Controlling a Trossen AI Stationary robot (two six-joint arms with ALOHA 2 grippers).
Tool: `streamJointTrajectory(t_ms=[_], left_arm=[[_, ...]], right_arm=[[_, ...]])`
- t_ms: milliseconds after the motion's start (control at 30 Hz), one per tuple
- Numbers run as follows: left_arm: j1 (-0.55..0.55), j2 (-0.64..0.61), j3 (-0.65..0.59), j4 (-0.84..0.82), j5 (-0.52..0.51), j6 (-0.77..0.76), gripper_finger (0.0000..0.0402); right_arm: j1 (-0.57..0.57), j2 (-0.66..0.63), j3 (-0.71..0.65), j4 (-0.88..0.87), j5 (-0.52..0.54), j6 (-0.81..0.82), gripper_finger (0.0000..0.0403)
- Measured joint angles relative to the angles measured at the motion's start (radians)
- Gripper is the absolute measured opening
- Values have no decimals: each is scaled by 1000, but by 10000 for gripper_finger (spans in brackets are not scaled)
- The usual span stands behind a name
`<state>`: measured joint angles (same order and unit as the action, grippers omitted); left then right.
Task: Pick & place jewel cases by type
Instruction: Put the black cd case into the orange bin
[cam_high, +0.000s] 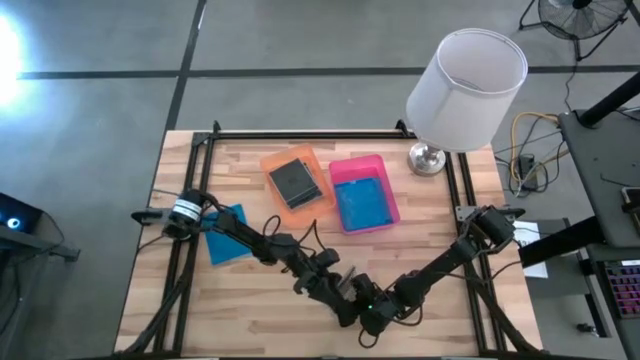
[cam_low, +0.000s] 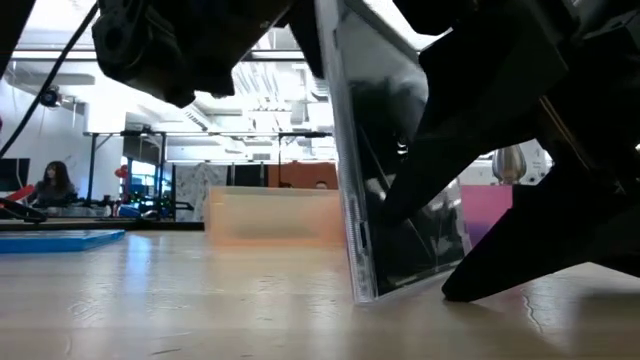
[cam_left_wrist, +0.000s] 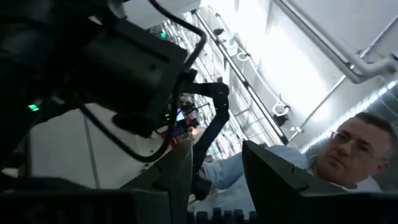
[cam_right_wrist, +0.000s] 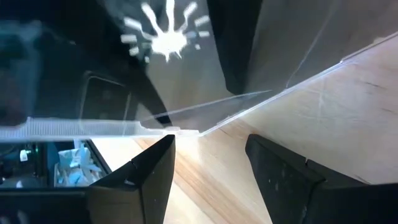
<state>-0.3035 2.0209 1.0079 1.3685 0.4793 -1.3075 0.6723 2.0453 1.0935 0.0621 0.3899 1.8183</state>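
- High view: near the front middle of the counter (cam_high: 180, 320), left claw (cam_high: 345, 300) and right claw (cam_high: 368, 318) close together, arms reaching in from either side.
- Cannot tell either claw's state from up here; a clear case to be made out upright between them.
- In the orange tray (cam_high: 272, 160), at the back middle, a dark case (cam_high: 295, 180) lying flat.
- In the pink tray (cam_high: 352, 165), just beside the orange tray on its right, a blue case (cam_high: 362, 203) lying flat.
- On the bare wood at the left, partly under the left arm, a loose blue case (cam_high: 230, 240).
- At the back right corner, a lamp (cam_high: 465, 85) with a white shade.
- Low view: up close, a clear case (cam_low: 375, 180) standing on its lower edge on the counter, nearly upright and tilted a little.
- Dark arm parts above it and leaning in from the right; cannot tell here which claw, if any, grips it.
- Farther back, the orange tray (cam_low: 275, 215), the pink tray (cam_low: 485, 215), and the loose blue case (cam_low: 60, 240) flat at the left.
- Beyond the counter, a person (cam_low: 50, 185) seated far off.
- Left wrist view: left claw (cam_left_wrist: 216, 149) aimed upward at the ceiling, fingers (cam_left_wrist: 174, 180) spread, nothing seen between them.
- Behind, another person (cam_left_wrist: 348, 152).
- Right wrist view: right claw (cam_right_wrist: 210, 142) angled down at the wood, fingers (cam_right_wrist: 149, 180) spread, only bare counter between them.
- Just past the tips, the clear case (cam_right_wrist: 186, 74), its lower edge resting on the counter.
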Motion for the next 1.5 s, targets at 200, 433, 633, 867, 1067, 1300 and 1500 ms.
streamJointTrajectory(t_ms=[200, 433, 633, 867, 1067, 1300, 1500], left_arm=[[-1, 0, -81, -3, 63, -6, 123], [-3, -14, -103, -65, 256, 66, 109], [-3, -51, -13, -406, 313, 391, 108], [-4, -65, 139, -869, 319, 845, 108], [-6, -65, 274, -1354, 199, 1253, 108], [14, -62, 335, -1708, -124, 1622, 108], [60, -59, 325, -1664, -386, 1586, 108]], right_arm=[[3, 0, 0, -2, 4, -3, 203], [4, 0, -1, -2, 3, -17, 203], [4, 0, -1, -2, -1, -20, 203], [5, -1, -3, -4, -20, -24, 203], [7, -2, -4, -3, -26, -23, 203], [6, -2, -4, -4, -31, -31, 203], [6, -2, -4, -3, -31, -26, 203]])
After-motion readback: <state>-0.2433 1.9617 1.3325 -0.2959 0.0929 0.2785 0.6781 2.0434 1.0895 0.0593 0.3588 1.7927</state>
